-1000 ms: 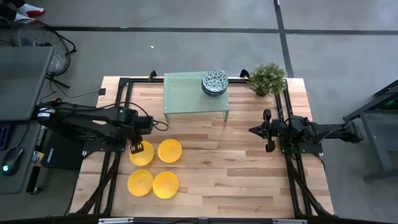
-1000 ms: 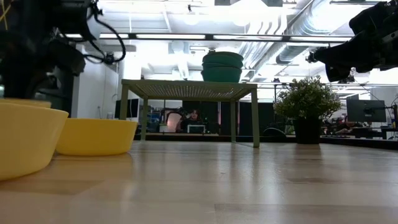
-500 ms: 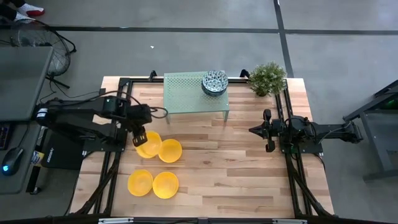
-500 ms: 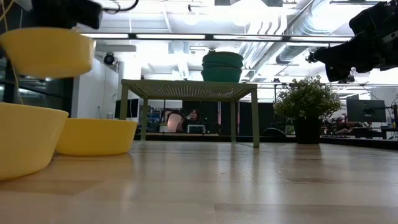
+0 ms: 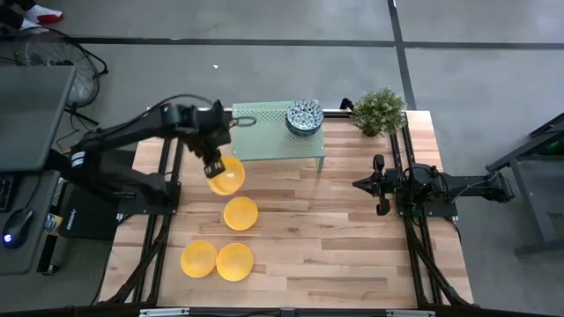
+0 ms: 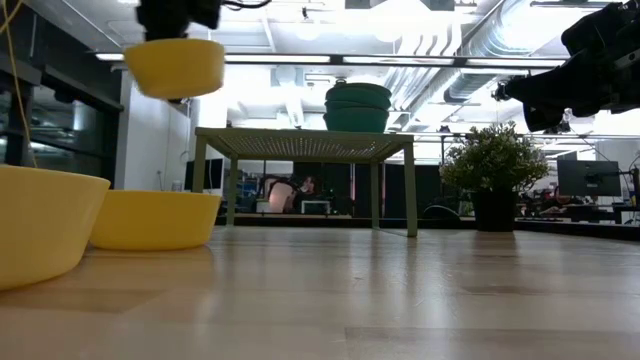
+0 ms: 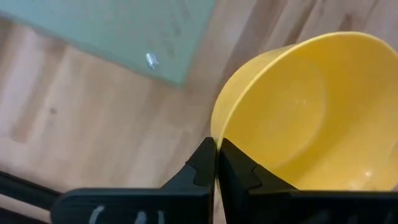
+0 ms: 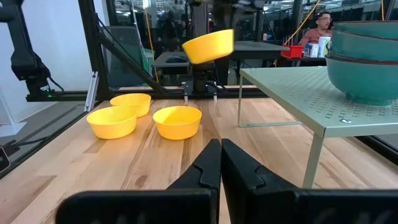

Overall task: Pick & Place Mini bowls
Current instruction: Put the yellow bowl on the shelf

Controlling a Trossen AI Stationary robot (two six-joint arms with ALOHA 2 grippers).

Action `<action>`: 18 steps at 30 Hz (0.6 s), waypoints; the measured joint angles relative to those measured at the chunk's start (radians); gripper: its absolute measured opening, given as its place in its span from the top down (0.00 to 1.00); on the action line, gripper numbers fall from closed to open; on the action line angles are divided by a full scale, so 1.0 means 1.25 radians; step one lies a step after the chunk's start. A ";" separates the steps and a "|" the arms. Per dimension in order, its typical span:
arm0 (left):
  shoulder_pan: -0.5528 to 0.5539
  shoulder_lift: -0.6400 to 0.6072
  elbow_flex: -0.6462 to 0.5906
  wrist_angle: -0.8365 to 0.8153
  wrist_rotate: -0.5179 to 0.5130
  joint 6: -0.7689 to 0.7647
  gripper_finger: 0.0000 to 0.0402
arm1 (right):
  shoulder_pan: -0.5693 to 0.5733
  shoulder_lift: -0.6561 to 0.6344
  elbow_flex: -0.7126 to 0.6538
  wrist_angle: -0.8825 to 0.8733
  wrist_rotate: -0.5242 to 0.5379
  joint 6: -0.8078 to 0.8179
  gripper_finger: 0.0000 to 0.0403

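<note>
Clamped on the rim of a plain bright yellow round mini bowl (image 5: 226, 175), the left gripper (image 5: 212, 167) carries it in the air, well above the tabletop; the left wrist view shows the two dark fingers (image 7: 205, 167) pinched together over the bowl's thin edge, with the bowl (image 7: 309, 112) hanging off to one side of them. From above, the left arm reaches in from the table's left side, bent toward the near left corner of the pale green perforated metal rack (image 5: 264, 132), and the carried bowl hovers just in front of that corner. At table height the bowl (image 6: 175, 66) hangs higher than the rack's top.

Three more yellow mini bowls (image 5: 240, 213) rest on the wooden table (image 5: 352, 255), below the carried one. A stack of blue-grey and white patterned mini bowls (image 5: 303, 116) sits on the rack's right end, beside a small green potted plant (image 5: 380, 111).

At the table's right side waits the right gripper (image 5: 380, 210), its fingers pressed together on nothing.
</note>
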 joint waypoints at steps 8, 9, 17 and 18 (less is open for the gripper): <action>0.122 0.165 0.222 -0.071 0.001 0.150 1.00 | 0.000 0.000 0.000 0.000 0.000 0.000 1.00; 0.136 0.185 0.248 -0.076 0.000 0.161 1.00 | 0.000 0.000 0.000 0.000 0.000 0.000 1.00; 0.215 0.327 0.398 -0.101 0.003 0.218 1.00 | 0.000 0.000 0.000 0.000 0.000 0.000 1.00; 0.223 0.341 0.409 -0.101 0.003 0.225 1.00 | 0.000 0.000 0.000 0.000 0.000 0.000 1.00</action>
